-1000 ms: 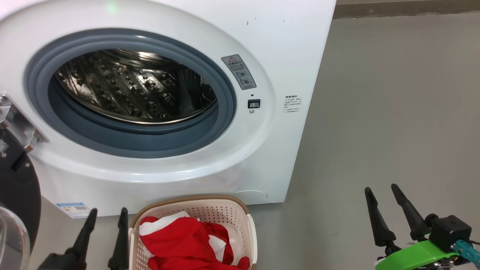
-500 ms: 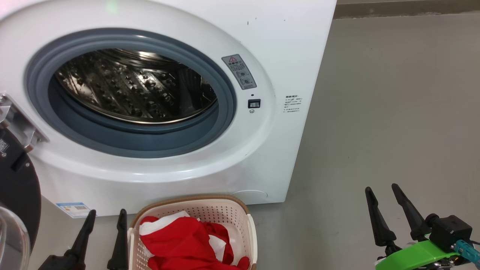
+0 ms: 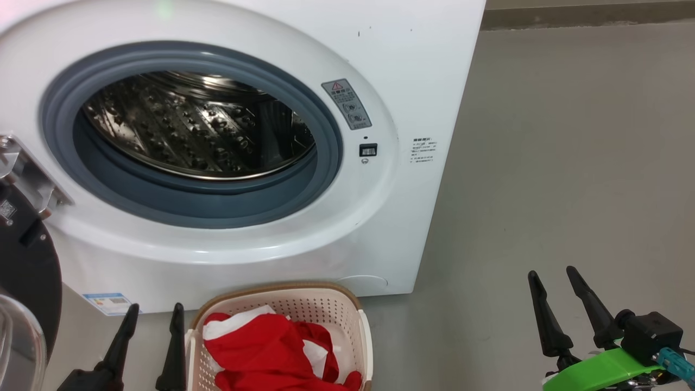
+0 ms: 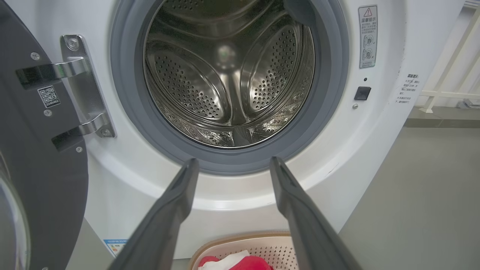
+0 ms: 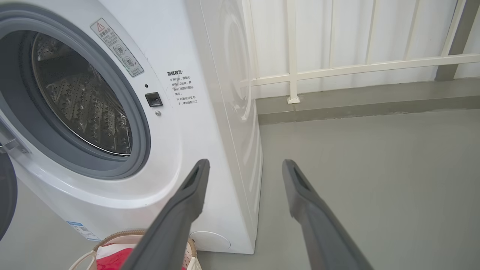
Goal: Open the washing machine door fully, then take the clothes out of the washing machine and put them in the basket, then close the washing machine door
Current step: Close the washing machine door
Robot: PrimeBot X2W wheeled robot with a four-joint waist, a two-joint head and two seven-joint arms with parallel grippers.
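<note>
I see both sets of fingers spread, holding nothing: the left gripper (image 3: 156, 307) just beside the basket (image 3: 304, 304), the right gripper (image 3: 551, 271) over the floor (image 3: 570, 163). The clothes (image 3: 260, 353) (red and white) lie in the basket before the washing machine (image 3: 423, 70); its door (image 3: 27, 260) stands open at left.

washing machine door (image 3: 30, 271) slightly further into head view, left tool (image 3: 155, 307) marginally lower

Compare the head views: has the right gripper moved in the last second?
No. The right gripper keeps its place over the floor to the right of the washing machine.
</note>
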